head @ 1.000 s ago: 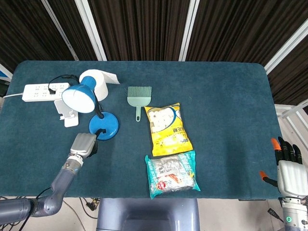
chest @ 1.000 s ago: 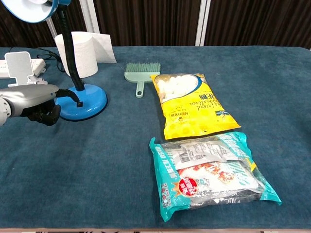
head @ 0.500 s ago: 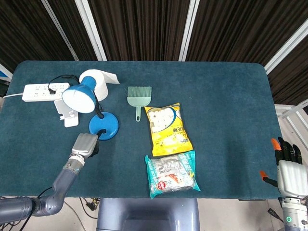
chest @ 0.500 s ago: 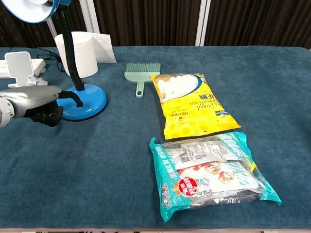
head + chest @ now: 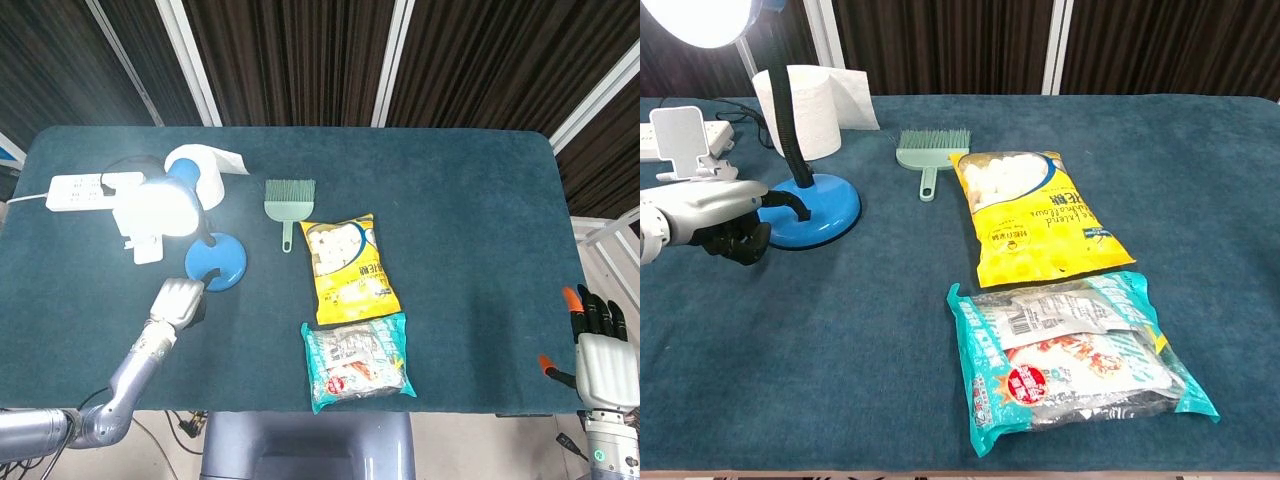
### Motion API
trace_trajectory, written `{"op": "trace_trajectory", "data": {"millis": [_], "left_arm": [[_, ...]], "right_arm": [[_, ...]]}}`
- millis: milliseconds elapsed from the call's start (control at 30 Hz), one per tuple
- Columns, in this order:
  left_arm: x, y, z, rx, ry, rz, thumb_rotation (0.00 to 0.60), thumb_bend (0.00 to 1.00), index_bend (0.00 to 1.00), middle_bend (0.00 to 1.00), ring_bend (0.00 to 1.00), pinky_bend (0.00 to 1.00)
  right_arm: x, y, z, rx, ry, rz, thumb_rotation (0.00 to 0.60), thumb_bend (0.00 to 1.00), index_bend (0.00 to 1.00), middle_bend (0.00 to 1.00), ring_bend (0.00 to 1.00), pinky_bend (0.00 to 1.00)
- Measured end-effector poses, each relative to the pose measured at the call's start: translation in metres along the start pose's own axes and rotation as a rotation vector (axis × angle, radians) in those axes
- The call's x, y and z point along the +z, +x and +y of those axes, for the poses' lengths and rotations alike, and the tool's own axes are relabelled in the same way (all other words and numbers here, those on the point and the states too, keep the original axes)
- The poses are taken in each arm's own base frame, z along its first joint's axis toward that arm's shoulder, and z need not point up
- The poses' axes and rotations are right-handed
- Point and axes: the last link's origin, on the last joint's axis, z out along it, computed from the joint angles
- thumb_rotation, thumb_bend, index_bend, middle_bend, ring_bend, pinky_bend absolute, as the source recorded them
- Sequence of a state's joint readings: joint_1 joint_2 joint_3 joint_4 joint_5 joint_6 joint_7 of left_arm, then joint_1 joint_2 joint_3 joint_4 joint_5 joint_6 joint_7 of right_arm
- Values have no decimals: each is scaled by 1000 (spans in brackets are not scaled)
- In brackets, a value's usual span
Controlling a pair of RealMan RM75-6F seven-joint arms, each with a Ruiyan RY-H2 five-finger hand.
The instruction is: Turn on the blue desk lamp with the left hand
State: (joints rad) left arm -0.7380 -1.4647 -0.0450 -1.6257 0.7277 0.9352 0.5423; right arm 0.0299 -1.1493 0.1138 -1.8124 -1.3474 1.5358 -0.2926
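1. The blue desk lamp (image 5: 215,262) stands at the left of the worktop (image 5: 450,200), its base well back from the front edge. Its shade (image 5: 158,208) now glows white, where half a second ago it was plain blue, so the switch looks to have been pressed and the task is as good as done.
2. The left hand (image 5: 725,212) has eased slightly down and toward the lamp and now sits just beside the base, one finger stretched toward it and the rest curled under, holding nothing.
3. The right hand (image 5: 598,345) waits far off at the right edge, fingers spread and empty.
4. A paper roll (image 5: 200,170), a small brush (image 5: 288,200) and two snack bags (image 5: 352,305) lie nearby.
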Motion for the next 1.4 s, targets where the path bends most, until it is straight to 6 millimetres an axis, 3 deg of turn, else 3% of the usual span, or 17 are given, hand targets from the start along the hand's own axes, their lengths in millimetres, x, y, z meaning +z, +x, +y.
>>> {"op": "trace_trajectory", "data": {"millis": [433, 567, 733, 900, 1133, 1233, 1400], "left_arm": [[-7, 8, 4, 5, -9, 48, 600, 789, 258, 849, 822, 888], [-16, 19, 5, 14, -25, 134, 600, 687, 254, 804, 777, 846], [-35, 29, 3, 43, -47, 269, 600, 509, 222, 647, 619, 683], [-63, 30, -9, 76, -28, 357, 600, 317, 168, 424, 352, 423], [-121, 21, -52, 85, 129, 423, 600, 210, 153, 190, 90, 175], [-144, 16, -73, 64, 191, 423, 600, 203, 140, 137, 32, 124], [-164, 9, -98, -43, 244, 428, 600, 180, 122, 96, 1, 99]], "right_arm": [[0, 1, 0, 5, 0, 6, 600, 248, 57, 18, 57, 25], [0, 1, 0, 6, 1, 4, 600, 248, 57, 18, 57, 25], [0, 0, 0, 5, 1, 2, 600, 249, 57, 18, 57, 25], [0, 0, 0, 4, 1, 2, 600, 248, 57, 18, 57, 26], [-1, 1, -1, 1, 8, 1, 600, 248, 57, 18, 57, 26], [-1, 1, -2, -1, 18, 0, 600, 248, 57, 18, 57, 25], [-2, 0, -4, -7, 53, -14, 600, 247, 57, 18, 57, 26]]}}
